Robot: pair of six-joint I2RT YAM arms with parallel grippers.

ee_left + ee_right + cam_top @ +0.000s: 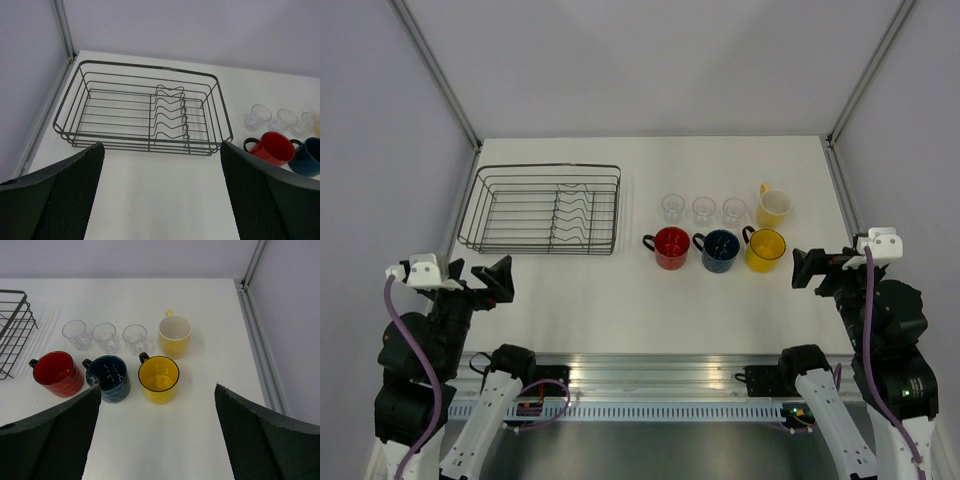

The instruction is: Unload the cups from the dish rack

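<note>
The black wire dish rack (541, 209) stands at the table's back left with nothing in it; it also shows in the left wrist view (145, 107). On the table to its right stand the red mug (671, 247), the blue mug (720, 250), the bright yellow mug (765, 249) and the pale yellow mug (772, 206), with three clear tumblers (704, 209) behind them. The same cups show in the right wrist view, bright yellow mug (158, 379) nearest. My left gripper (498, 279) is open near the front left. My right gripper (807, 268) is open, right of the mugs.
Grey side walls and metal frame posts (440, 75) bound the white table (620, 300). A metal rail (660, 372) runs along the near edge between the arm bases.
</note>
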